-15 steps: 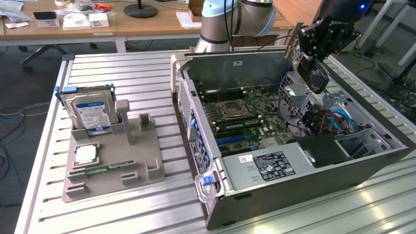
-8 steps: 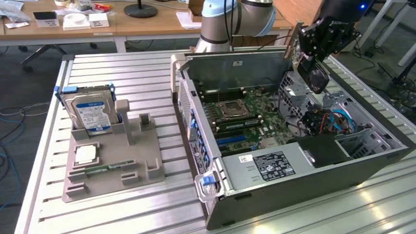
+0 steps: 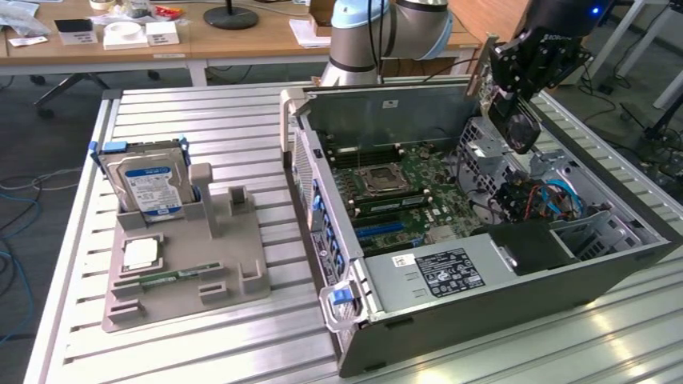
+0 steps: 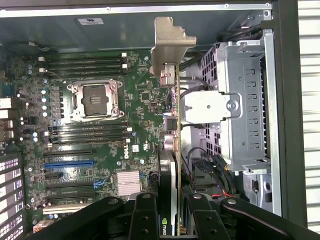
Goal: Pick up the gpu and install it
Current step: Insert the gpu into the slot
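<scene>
Black gpu [image 3: 513, 120] pinched edge-on between half-closed fingers [image 4: 145, 215], hanging over the open case [image 3: 481, 312]; its long axis runs crosswise to the blue slot [image 4: 70, 163].

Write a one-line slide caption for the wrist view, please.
The fingers hold the gpu edge-on over the motherboard of the open computer case.

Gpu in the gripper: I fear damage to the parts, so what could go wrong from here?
1. The gpu, clamped in the gripper, hangs close to loose cables and the drive cage; it could snag or knock them.
2. Its metal bracket sits near the case wall and might strike it.
</scene>
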You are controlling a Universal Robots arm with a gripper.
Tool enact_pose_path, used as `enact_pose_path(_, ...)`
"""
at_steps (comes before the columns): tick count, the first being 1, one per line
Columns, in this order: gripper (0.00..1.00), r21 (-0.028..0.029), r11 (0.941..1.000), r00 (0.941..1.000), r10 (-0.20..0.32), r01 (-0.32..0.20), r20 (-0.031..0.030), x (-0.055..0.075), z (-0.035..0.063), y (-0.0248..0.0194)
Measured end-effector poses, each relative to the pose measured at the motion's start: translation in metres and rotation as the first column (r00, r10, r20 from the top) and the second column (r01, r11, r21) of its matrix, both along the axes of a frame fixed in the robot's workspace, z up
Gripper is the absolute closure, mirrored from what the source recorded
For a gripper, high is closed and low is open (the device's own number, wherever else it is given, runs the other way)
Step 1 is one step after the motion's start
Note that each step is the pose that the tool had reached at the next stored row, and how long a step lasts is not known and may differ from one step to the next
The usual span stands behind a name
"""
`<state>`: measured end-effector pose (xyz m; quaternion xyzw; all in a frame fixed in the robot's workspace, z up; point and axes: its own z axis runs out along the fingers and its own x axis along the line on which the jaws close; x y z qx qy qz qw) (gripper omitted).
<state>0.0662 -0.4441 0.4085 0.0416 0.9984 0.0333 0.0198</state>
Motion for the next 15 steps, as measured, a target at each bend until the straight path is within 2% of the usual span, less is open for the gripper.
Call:
enact_pose_path(5,0.73,0.0,1.0,1.0,0.008,-0.008,0.0,-0.0001,0.0,0.0)
enact_pose_path(15,0.73,0.0,0.996,0.996,0.09,-0.09,0.0,-0.0005,0.0,0.0)
